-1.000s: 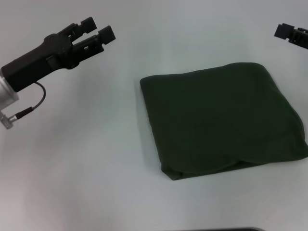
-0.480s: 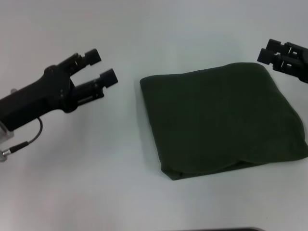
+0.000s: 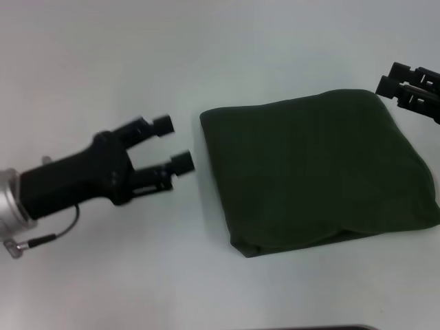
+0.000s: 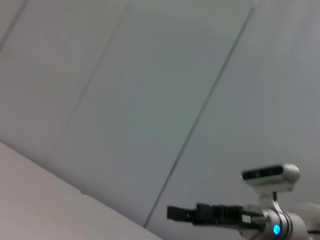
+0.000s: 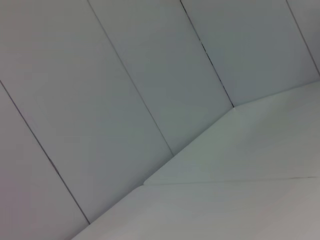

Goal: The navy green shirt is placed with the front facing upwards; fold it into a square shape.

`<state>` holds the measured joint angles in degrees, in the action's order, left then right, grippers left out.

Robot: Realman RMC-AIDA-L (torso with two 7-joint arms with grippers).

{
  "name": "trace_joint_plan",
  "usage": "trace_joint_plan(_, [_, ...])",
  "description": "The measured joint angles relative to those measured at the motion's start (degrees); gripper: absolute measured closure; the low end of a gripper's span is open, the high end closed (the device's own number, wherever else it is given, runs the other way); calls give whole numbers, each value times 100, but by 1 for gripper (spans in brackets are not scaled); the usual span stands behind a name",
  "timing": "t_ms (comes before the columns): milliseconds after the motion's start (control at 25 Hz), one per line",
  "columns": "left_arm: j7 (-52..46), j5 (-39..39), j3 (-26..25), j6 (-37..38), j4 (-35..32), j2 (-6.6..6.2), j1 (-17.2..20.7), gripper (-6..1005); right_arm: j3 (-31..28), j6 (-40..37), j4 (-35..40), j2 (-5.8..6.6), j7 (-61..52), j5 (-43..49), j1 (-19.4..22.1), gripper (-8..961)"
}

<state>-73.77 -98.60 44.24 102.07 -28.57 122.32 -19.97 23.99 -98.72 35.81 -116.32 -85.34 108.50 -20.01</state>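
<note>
The navy green shirt lies folded into a rough square on the white table, plain green side up, no lettering showing. My left gripper hovers just off the shirt's left edge, open and empty, pointing at the fold. My right gripper reaches in from the right and sits at the shirt's far right corner. The left wrist view catches that right gripper far off, with nothing in it. The shirt does not appear in either wrist view.
A dark strip shows at the table's near edge. Both wrist views show pale wall panels and bare table surface.
My left gripper has swung down and right from the far left to the shirt's left edge. My right gripper has come in from the right to the far right corner. The shirt has not moved.
</note>
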Motion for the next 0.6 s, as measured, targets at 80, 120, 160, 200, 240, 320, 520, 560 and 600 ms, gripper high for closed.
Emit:
trace_joint_plan(80, [50,-66,76,-23,1,61,19,95,0,-3,6,30,-24,-6,7,202])
trace_joint_plan(120, [95,-97,93,-38,2,89,27,95,-2,-4,7,41,-30,-6,9,202])
trace_joint_plan(160, [168,-138,104,-54,4,121,36,94,-3,-4,10,47,-40,-6,13,203])
trace_joint_plan(200, [225,-170,117,-85,14,135,38,94,-4,-5,20,52,-66,-4,18,203])
trace_joint_plan(240, [278,-192,132,-122,29,147,41,94,-3,-6,29,58,-99,-1,19,203])
trace_joint_plan(320, [420,-211,151,-251,98,150,49,94,2,-9,46,88,-173,5,22,204])
trace_joint_plan(520, [888,-211,161,-692,429,163,25,94,-14,-13,49,141,-315,6,24,205])
trace_joint_plan(560, [964,-211,162,-779,508,165,3,94,-14,-8,49,142,-317,5,24,205])
trace_joint_plan(600, [1042,-211,165,-823,567,168,-1,94,-14,5,49,142,-319,6,24,205])
